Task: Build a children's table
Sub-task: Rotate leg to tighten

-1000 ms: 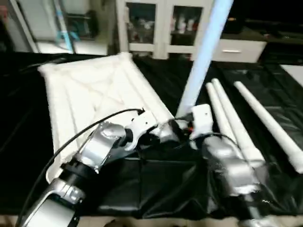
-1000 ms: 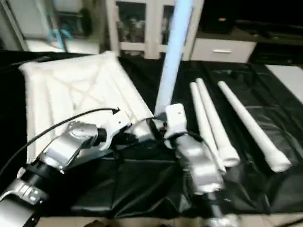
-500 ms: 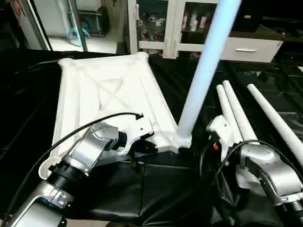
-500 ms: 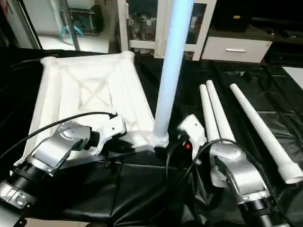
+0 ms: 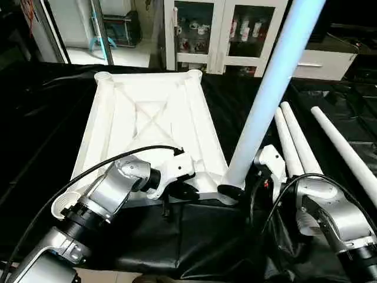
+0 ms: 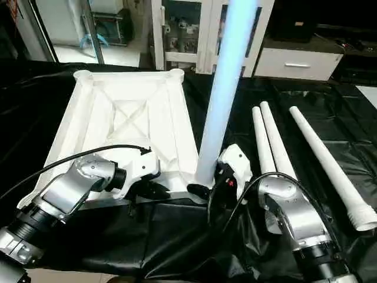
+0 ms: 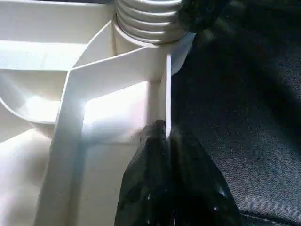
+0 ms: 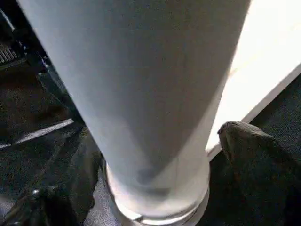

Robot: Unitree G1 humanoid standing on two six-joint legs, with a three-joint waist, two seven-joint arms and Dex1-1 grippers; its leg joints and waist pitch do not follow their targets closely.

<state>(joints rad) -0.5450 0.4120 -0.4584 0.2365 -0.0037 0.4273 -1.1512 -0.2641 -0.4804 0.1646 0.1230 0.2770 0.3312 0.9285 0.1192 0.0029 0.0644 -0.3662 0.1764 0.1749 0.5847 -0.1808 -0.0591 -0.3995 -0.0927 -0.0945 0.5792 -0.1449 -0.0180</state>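
The white tabletop (image 5: 147, 118) lies upside down on black cloth, its X-braced ribs facing up. One white leg (image 5: 268, 94) stands upright in the near right corner socket, its threads (image 7: 148, 21) seen in the left wrist view. My left gripper (image 7: 162, 136) is shut on the thin near rim of the tabletop, just left of that socket. My right gripper (image 5: 232, 190) is at the leg's base, open, one finger (image 8: 254, 155) on each side with a small gap showing. Three loose legs (image 5: 294, 141) lie side by side to the right.
Black cloth (image 5: 206, 236) covers the whole work surface. A black cable (image 5: 106, 162) loops over my left forearm. White cabinets with glass doors (image 5: 224, 29) stand behind the table. The outermost loose leg (image 6: 324, 159) lies close to my right forearm.
The camera has tilted and shifted. My right gripper drew back from the upright leg and is now back at its base. My left gripper has stayed on the rim.
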